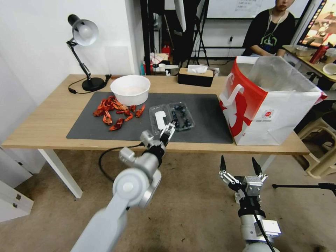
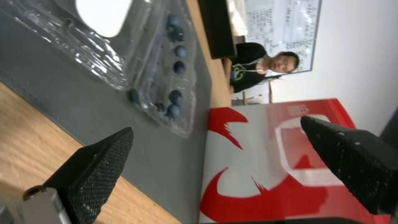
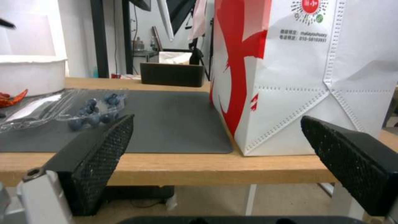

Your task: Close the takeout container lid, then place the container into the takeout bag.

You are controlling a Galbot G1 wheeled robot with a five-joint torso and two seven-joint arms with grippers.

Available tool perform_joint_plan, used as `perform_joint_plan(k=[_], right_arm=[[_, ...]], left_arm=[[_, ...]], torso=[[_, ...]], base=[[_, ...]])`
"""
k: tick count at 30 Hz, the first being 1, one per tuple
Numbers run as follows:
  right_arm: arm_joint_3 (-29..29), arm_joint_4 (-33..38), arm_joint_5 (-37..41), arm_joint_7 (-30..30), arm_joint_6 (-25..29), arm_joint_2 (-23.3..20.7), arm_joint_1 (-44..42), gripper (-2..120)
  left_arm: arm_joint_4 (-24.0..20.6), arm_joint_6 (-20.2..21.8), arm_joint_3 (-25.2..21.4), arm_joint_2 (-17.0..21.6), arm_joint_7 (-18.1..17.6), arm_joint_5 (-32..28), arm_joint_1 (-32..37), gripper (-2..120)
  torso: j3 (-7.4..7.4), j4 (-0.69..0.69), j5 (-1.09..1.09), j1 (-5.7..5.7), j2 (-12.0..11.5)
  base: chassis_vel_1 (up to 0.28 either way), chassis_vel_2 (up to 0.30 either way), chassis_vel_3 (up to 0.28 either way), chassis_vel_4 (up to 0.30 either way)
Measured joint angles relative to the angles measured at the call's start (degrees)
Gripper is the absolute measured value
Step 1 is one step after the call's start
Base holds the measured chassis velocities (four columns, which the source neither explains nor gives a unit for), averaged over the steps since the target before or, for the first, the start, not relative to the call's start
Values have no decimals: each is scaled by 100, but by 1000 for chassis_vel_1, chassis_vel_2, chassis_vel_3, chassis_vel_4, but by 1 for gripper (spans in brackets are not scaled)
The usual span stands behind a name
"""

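The takeout container (image 1: 172, 118) is seen near the centre of the head view, lying open on the dark mat (image 1: 206, 115), with the lid (image 1: 159, 120) folded flat on the left half and the blueberries (image 1: 181, 116) in the right half. The left gripper (image 1: 168, 130) is held just at the container's near edge, its fingers spread apart with nothing between them. The right gripper (image 1: 240, 164) is parked at lower right, below the table edge (image 1: 196, 147), its fingers likewise wide apart and empty.

The chief risk is judged to be a slide rather than a fold: the clear plastic is light, so a push against the lid's edge could shove the whole clamshell across the mat instead of turning the hinge. A tilted tray could also spill the loose berries — they sit unrestrained until the lid is shut.

Open mat is left between the container and the takeout bag (image 1: 269, 105), which stands upright at right of the frame with its mouth open upward. To the left, scattered red crayfish pieces (image 1: 113, 112) lie near the lid's side, and the white bowl (image 1: 130, 90) sits behind them, so little spare room is offered there. The bag's tall wall would have to be cleared from above, and a brush against it could tip or crumple it.
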Motion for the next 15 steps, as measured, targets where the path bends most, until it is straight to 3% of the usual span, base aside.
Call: perform_joint_plan(k=[7,15], right_arm=[[57,31,-4,18,-26,-1,5,100],[59,30,9,33,-41,-11,39,100]], left_arm=[[367,-66,0,-138,-291,-106,-273,100],[715,-186,-20,-233,-341,-99,-461,99]], torso=[[0,0,0,0,0],[0,0,-1,0,0]], base=[[0,0,0,0],[0,0,0,0]])
